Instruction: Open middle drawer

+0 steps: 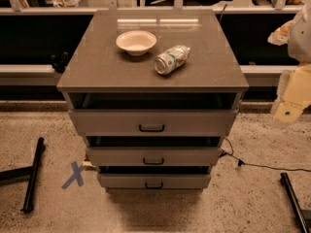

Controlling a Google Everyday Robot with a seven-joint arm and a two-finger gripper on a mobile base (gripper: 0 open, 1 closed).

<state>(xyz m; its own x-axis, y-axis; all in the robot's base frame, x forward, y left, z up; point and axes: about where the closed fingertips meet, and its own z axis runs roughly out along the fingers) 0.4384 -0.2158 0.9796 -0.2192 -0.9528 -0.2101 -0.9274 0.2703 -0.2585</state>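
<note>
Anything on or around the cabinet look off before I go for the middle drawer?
One thing: the can lies tipped on its side on the cabinet top, right of the upright bowl; no spill visible. The middle drawer looks square. The gripper hangs off to the cabinet's right, touching nothing.
</note>
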